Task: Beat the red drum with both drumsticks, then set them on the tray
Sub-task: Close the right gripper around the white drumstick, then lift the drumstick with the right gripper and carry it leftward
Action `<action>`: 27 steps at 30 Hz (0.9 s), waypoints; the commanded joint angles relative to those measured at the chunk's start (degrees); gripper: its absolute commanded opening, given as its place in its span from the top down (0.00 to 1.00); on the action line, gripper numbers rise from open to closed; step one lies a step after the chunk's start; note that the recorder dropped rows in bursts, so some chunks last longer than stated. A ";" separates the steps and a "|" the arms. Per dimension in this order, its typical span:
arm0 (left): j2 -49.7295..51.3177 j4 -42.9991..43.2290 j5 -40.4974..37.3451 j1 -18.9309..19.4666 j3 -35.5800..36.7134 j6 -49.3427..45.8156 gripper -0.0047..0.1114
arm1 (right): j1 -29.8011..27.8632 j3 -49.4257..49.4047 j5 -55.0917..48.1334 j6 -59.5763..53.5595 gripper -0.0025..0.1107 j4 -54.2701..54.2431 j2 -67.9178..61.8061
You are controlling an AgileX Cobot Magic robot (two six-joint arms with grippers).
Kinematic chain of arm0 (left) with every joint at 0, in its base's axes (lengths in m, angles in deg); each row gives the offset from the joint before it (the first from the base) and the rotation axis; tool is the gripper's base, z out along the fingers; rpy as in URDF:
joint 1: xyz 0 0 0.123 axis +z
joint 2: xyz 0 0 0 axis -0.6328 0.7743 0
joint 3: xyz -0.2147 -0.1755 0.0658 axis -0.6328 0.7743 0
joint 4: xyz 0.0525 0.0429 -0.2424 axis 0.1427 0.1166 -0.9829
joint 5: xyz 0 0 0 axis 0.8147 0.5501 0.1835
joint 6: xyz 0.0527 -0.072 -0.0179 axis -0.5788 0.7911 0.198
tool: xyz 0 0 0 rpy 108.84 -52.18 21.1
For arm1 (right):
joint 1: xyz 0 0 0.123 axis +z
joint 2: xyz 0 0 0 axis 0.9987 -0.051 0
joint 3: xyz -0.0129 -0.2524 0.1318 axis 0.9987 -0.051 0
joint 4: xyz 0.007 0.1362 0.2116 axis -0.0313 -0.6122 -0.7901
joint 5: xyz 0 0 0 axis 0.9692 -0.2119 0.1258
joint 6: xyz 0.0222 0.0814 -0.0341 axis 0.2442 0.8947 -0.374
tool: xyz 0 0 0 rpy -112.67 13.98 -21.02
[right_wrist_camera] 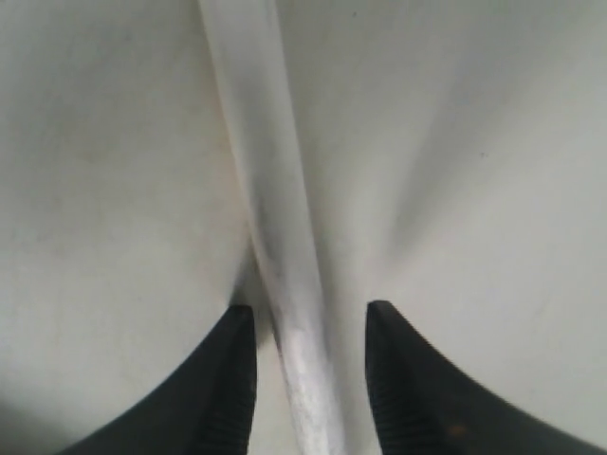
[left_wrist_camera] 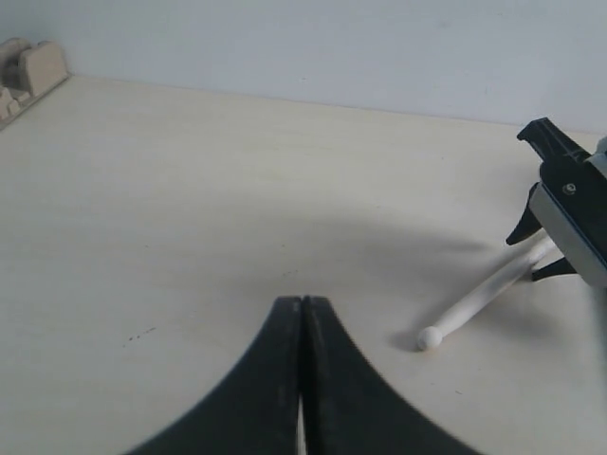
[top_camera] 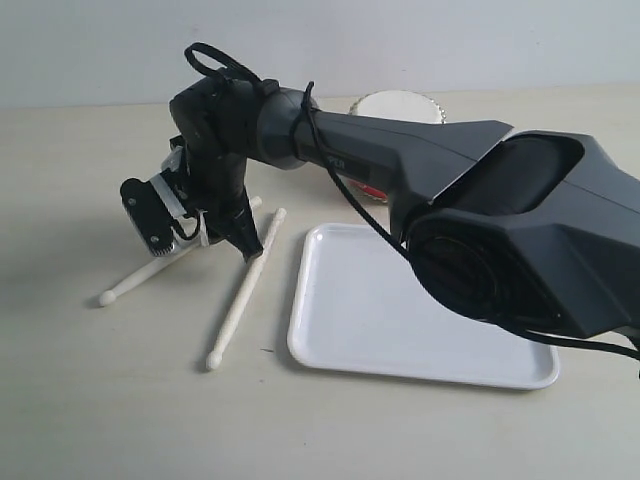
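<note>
Matte black angular arm; black cable along it; silver wrist bracket; black tapered left end effector.

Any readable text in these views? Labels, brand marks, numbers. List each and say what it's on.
Legible text: none in any view.
Illegible: a small pale mark on the black casing of the right arm, too small and blurred to read.
No lettering visible on the tray, the red drum, the drumstick beside the tray or the other drumstick.
</note>
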State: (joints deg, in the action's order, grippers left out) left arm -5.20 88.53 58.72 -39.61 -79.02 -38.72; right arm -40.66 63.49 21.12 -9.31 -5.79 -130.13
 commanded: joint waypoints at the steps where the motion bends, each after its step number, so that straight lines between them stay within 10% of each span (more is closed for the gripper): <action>1: -0.36 0.25 0.35 -0.32 0.20 0.47 0.96 | -0.10 0.15 0.19 0.08 0.73 0.64 -0.95; 7: -0.36 0.25 0.35 -0.32 0.20 0.47 0.96 | -0.10 0.15 -0.29 0.08 0.97 0.64 -0.85; 27: -0.36 0.25 0.35 -0.35 0.20 0.22 0.96 | -5.74 -1.29 -16.15 37.18 0.98 -14.30 28.78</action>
State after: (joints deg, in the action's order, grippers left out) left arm -5.20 88.53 58.72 -39.61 -79.02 -38.72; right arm -43.80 63.41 5.44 24.40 -14.34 -104.24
